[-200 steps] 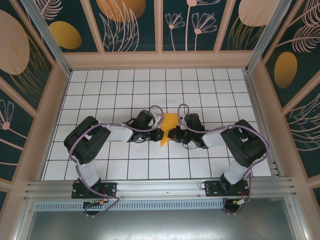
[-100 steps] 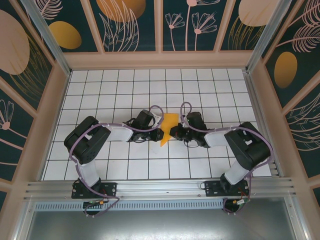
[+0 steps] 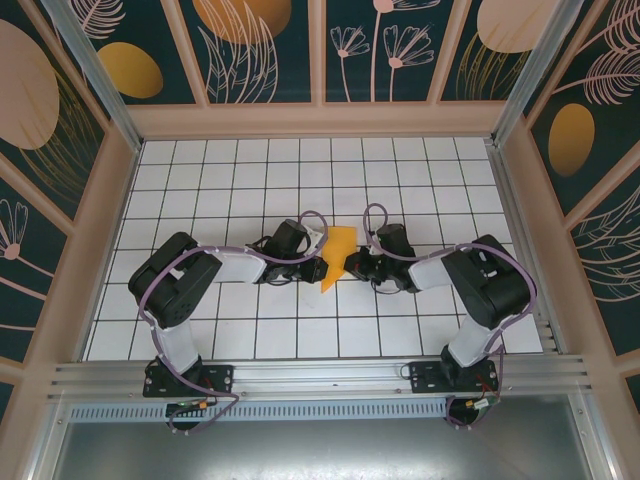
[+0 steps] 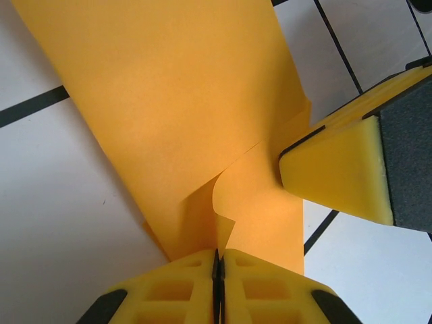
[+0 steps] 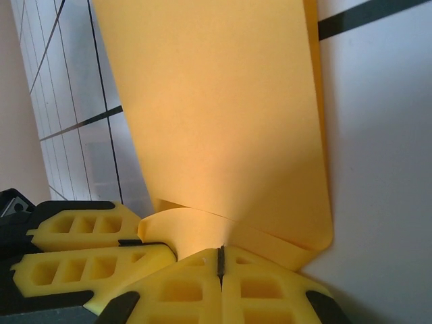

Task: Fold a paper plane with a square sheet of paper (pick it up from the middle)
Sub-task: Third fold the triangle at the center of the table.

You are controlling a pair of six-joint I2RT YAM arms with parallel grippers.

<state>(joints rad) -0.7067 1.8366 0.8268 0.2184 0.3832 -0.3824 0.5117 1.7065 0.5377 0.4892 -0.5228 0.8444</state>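
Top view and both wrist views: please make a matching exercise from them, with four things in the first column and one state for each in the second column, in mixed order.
Things
1. thin orange-yellow paper sheet
2. left gripper, yellow-padded
3. right gripper, yellow-padded
4. white tiled table with black grid lines

States
A. shut on the paper's right side
B. lies under everything else
C. partly folded, between two grippers
D. part open at the paper's left side

Pairs: 1-C, 2-D, 3-A, 4-B

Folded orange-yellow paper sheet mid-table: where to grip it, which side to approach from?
Pinch the folded orange-yellow paper sheet by its raised edges mid-length, low from either side, like the left gripper and right gripper, only the right one shut on it. Thin and near-flat, it likely offers no top grasp.
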